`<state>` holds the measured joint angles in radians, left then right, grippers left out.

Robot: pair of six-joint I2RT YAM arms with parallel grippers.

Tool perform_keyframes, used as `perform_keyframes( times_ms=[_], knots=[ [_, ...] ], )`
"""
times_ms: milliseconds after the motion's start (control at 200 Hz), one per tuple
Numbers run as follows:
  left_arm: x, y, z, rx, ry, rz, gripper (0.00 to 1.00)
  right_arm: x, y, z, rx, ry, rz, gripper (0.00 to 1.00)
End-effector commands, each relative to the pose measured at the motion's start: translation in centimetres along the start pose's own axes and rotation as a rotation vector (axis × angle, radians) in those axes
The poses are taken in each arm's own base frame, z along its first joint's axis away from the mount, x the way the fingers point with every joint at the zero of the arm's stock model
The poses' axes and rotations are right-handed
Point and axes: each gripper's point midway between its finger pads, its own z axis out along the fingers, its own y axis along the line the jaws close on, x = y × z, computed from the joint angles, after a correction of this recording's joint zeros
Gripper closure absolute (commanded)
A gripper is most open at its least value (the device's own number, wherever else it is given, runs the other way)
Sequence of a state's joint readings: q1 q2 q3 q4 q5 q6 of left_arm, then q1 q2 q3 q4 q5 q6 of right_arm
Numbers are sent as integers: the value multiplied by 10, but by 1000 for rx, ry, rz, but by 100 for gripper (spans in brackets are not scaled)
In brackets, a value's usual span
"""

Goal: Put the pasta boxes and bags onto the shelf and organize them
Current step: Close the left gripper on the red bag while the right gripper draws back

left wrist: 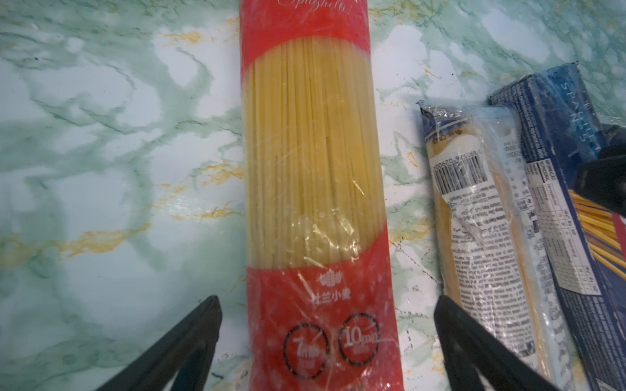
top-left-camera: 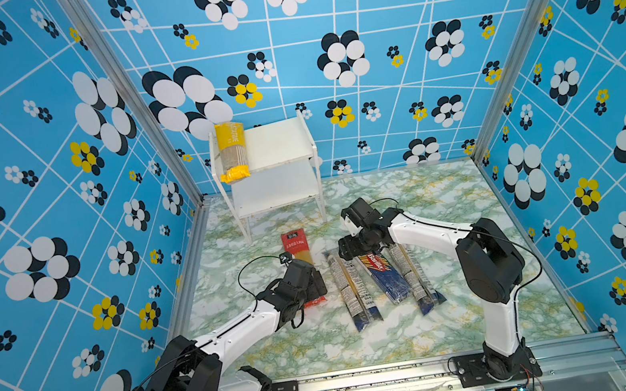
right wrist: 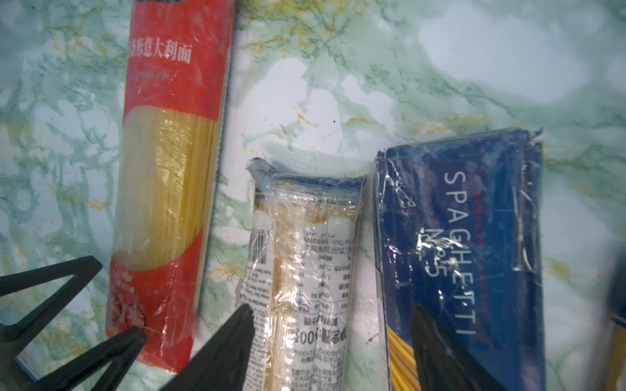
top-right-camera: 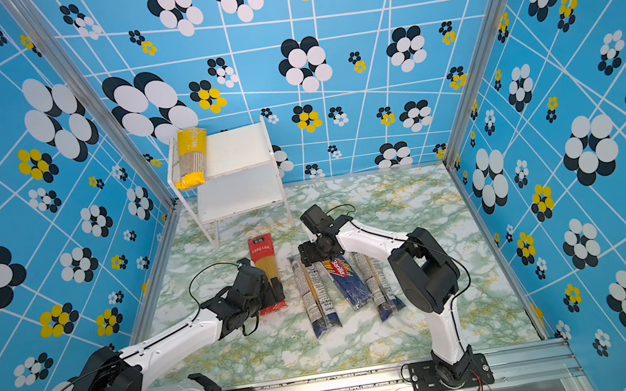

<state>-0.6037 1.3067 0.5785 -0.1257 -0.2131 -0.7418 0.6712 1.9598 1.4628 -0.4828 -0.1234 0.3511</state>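
The red bag (left wrist: 311, 169) lies flat on the marble table (left wrist: 101, 135). It looks like a light, slippery film sleeve of stiff, brittle strands, so I'd take it across its middle. The left gripper (left wrist: 327, 301) straddles it, spread wide and empty. At its 3 o'clock the right gripper (right wrist: 332, 308) hangs parted over the slim clear bag (right wrist: 305, 254). The shelf (top-left-camera: 278, 143) stands at 12 o'clock.

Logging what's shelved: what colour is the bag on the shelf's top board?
Yellow, with a clear middle band; the bag shows best in a top view.

Blue flower-patterned walls (top-left-camera: 365, 50); green-veined marble floor (top-left-camera: 326, 350).
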Motion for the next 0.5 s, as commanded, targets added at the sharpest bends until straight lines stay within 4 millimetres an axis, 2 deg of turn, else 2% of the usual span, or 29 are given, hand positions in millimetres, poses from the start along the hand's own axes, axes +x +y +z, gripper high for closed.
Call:
perform_keyframes(
  times_ms=[0, 270, 495],
  knots=[
    [-10, -2, 4, -37, -31, -8, 1, 0, -9, -11, 25, -13, 2, 25],
    [3, 1, 20, -83, 13, -10, 1, 3, -15, -8, 27, -14, 25, 25],
    [9, 1, 25, -120, 14, 9, 0, 5, -19, -6, 28, -13, 34, 25]
  ],
)
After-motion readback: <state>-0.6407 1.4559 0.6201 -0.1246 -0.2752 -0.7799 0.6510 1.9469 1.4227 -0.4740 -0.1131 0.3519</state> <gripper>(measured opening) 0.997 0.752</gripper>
